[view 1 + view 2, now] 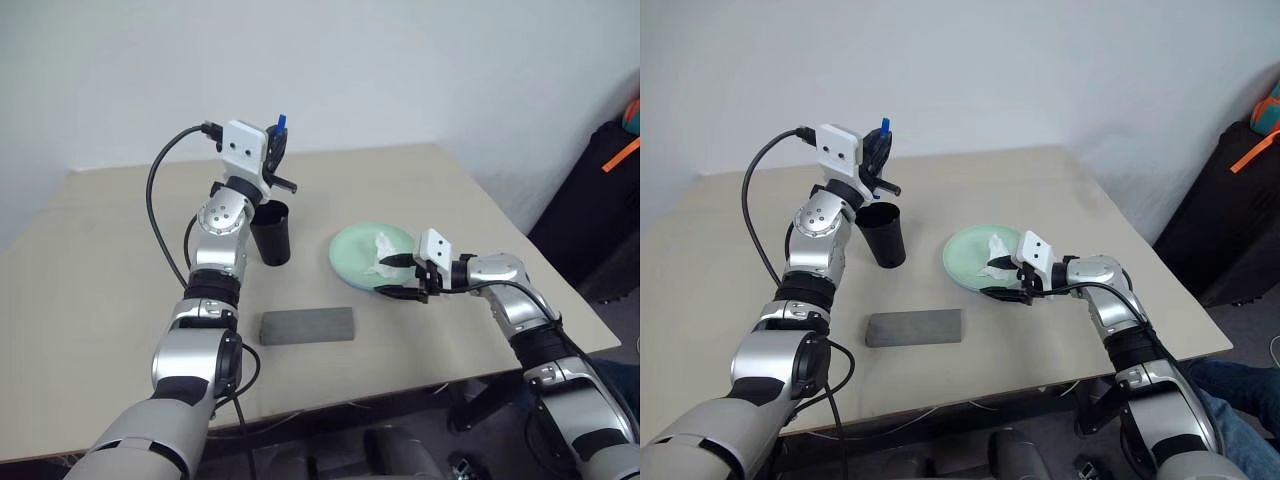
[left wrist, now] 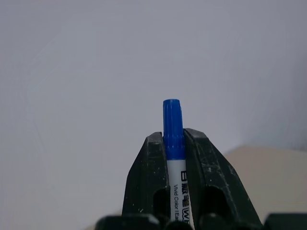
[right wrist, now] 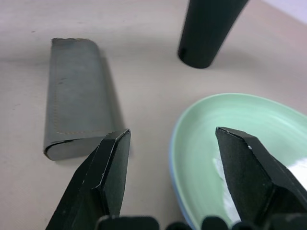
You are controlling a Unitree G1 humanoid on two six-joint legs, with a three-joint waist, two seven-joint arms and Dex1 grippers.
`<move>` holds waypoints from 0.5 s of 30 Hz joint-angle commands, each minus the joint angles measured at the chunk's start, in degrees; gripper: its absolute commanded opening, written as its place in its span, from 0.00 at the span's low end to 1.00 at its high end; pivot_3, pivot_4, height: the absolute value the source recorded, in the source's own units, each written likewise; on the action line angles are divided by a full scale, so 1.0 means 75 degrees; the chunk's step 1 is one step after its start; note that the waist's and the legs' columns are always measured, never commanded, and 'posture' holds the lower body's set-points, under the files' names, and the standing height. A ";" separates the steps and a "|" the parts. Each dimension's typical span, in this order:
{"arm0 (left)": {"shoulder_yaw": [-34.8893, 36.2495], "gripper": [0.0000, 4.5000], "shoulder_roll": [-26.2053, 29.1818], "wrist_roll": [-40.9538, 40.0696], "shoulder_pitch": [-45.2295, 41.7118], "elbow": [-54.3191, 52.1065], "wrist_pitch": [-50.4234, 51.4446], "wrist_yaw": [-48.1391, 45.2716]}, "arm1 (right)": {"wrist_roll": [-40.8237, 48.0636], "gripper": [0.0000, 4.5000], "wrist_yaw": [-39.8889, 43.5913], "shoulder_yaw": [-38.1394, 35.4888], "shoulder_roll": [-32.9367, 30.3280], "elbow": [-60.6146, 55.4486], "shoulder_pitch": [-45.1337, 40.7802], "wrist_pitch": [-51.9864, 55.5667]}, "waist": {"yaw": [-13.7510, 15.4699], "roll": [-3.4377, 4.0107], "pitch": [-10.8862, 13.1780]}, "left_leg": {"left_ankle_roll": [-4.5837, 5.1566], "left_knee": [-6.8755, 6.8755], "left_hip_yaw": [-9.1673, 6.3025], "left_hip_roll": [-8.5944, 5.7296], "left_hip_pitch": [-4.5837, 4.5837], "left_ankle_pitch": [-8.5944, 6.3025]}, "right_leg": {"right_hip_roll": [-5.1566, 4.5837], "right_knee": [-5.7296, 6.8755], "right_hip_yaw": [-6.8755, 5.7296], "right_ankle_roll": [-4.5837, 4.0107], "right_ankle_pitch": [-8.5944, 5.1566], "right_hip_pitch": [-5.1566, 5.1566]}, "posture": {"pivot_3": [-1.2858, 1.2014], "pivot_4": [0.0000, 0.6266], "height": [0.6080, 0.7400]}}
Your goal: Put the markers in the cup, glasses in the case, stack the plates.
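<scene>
Head views: left gripper (image 1: 277, 140) is raised above the cup (image 1: 271, 232), clamped on a marker (image 1: 281, 123); just the blue cap pokes out on top. Cup stands on the table (image 1: 110, 270), roughly centre, with the left forearm just beside it at its 9 o'clock. The case (image 1: 307, 325) lies flat and closed at 6 o'clock from the cup, apart from it. Mint green plate (image 1: 355, 250) sits at 3 o'clock from the cup, with a crumpled white tissue (image 1: 383, 248) on it. Right gripper (image 1: 396, 278) is at the plate's near-right rim, about 4 o'clock of the plate, fingers apart, one over the rim and one below it; whether they touch the rim I cannot tell from here.

Left wrist view: adds the detail the head views lack. White barrel with black print, blue cap, pinched between both black fingers (image 2: 147, 182); plain wall behind, a sliver of table in the corner.

Right wrist view: jaws wide apart and empty, rim of the plate between them. It shows a thin light blue edge (image 3: 178, 201) under the mint rim, so a blue plate lies beneath the green one — hard to make out from the head. Also shows the case's stitched seam and the cup's base beyond.
</scene>
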 commanded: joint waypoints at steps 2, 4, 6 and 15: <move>0.0086 0.02 0.0011 -0.0106 -0.0453 0.0841 -0.0770 0.0090 | 0.0165 0.68 -0.0140 -0.0348 -0.0224 -0.0603 0.0164 0.0149 | 0.0000 0.0000 0.0000 | 0.0000 -0.0001 -0.0001 0.0000 0.0001 0.0000 | 0.0000 0.0001 -0.0001 0.0000 0.0000 0.0001 | 0.52 0.00 1.00; 0.0088 0.02 -0.0011 -0.0096 -0.0519 0.1175 -0.0930 0.0131 | 0.0176 0.68 -0.0193 -0.0395 -0.0275 -0.0713 0.0229 0.0219 | 0.0001 0.0000 0.0000 | 0.0000 0.0001 -0.0001 0.0000 0.0001 0.0000 | -0.0001 0.0002 -0.0002 0.0000 0.0000 0.0001 | 0.52 0.00 1.00; 0.0085 0.02 -0.0034 -0.0098 -0.0585 0.1414 -0.1062 0.0155 | 0.0184 0.68 -0.0217 -0.0438 -0.0305 -0.0796 0.0265 0.0277 | 0.0004 -0.0001 0.0000 | 0.0000 0.0003 0.0000 0.0001 0.0001 0.0000 | -0.0001 0.0002 -0.0001 0.0001 0.0000 0.0002 | 0.52 0.00 1.00; 0.0040 0.02 -0.0077 0.0012 -0.0835 0.2184 -0.1300 0.0455 | 0.1357 0.68 -0.0139 -0.1088 -0.0275 -0.1446 0.0123 0.1755 | 0.0000 -0.0001 0.0000 | 0.0000 0.0008 -0.0002 0.0000 0.0001 0.0000 | -0.0003 0.0002 -0.0004 0.0002 0.0001 0.0001 | 0.52 0.00 1.00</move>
